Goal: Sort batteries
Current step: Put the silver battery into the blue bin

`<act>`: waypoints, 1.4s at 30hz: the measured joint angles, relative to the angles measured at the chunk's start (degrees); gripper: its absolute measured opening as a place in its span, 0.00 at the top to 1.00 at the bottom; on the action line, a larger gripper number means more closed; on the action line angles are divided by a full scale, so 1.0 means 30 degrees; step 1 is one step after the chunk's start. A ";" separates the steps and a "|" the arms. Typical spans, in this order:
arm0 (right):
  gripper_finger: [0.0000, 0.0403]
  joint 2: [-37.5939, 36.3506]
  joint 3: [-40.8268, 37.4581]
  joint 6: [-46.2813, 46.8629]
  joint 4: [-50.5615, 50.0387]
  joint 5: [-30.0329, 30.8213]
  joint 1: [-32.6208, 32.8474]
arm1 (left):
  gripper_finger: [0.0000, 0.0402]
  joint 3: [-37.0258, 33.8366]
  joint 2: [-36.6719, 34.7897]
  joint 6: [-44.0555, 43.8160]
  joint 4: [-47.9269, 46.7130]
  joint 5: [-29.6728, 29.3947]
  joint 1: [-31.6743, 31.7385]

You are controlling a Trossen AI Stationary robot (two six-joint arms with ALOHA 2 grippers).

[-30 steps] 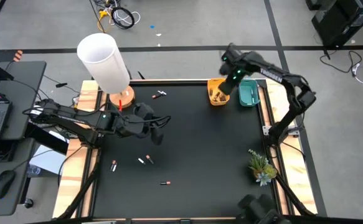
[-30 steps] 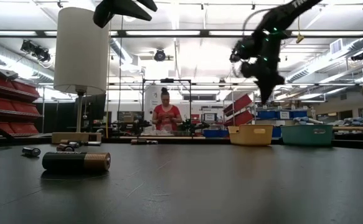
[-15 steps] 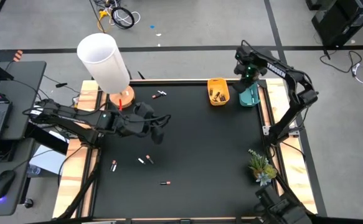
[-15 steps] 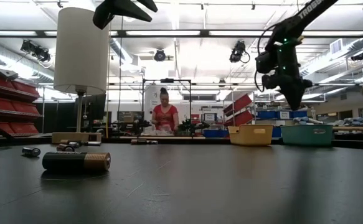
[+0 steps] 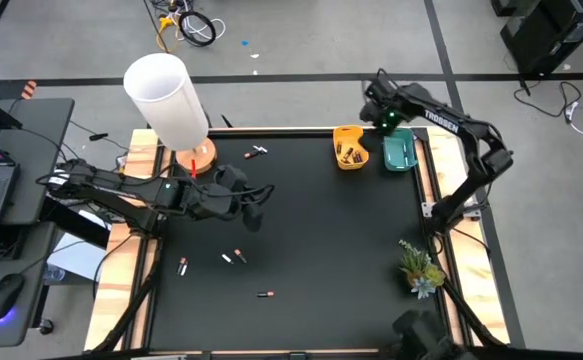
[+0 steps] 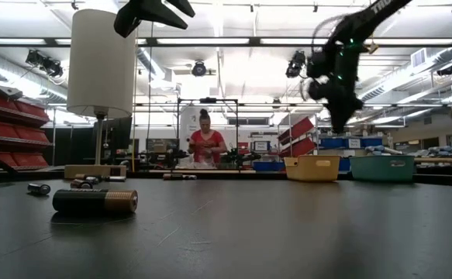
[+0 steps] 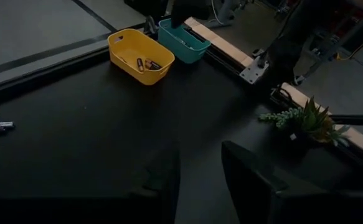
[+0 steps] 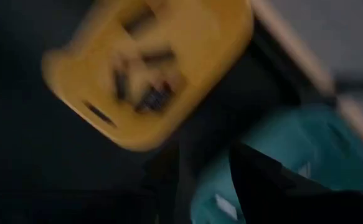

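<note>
Loose batteries lie on the black table: two [image 5: 259, 151] near the lamp, two [image 5: 233, 257] left of centre, one [image 5: 182, 266] and one [image 5: 265, 294] nearer the front; in the low view the closest battery [image 6: 94, 201] lies on its side. A few batteries [image 7: 145, 62] lie in the yellow tray [image 5: 351, 162]. My right gripper [image 5: 385, 125] hangs open in the air between that tray and the teal tray [image 5: 401, 162], holding nothing. My left gripper [image 7: 200, 186] stands open above the table's left half [image 5: 259, 208], with nothing between its fingers.
A white-shaded lamp [image 5: 166, 95] on a round wooden base stands at the far left corner. A small potted plant [image 5: 419, 265] sits at the right edge. A person [image 6: 205, 143] is in the room beyond the table. Bare black mat spans the middle.
My right gripper has swung from above the yellow tray toward the table's right edge, over the teal tray, then partly back left, and now hangs between the two trays.
</note>
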 joint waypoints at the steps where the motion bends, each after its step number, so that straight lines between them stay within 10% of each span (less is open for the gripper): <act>1: 0.64 -0.0247 0.0000 0.0024 0.0723 0.0156 0.0546 | 0.67 0.0000 0.0000 0.0048 -0.0035 0.0000 0.0000; 15: 0.64 0.0824 0.0036 0.2767 1.3098 -0.4198 0.8282 | 0.67 0.0006 -0.0059 -0.3069 -0.1089 0.0525 -0.0210; 26: 0.66 0.3660 0.1290 0.3490 1.1336 -0.6880 1.1640 | 0.67 0.1152 -0.0350 -0.6123 -1.1700 0.5298 -0.1437; 32: 0.66 0.3077 0.1282 0.2670 1.1468 -0.6042 1.3400 | 0.67 -0.1856 -0.0328 -0.5192 -0.8980 0.8525 -0.4146; 42: 0.66 0.2632 0.1282 0.3745 1.1713 -0.5676 1.5573 | 0.67 -0.6182 -0.0321 -0.1707 -0.3106 0.8455 -0.5956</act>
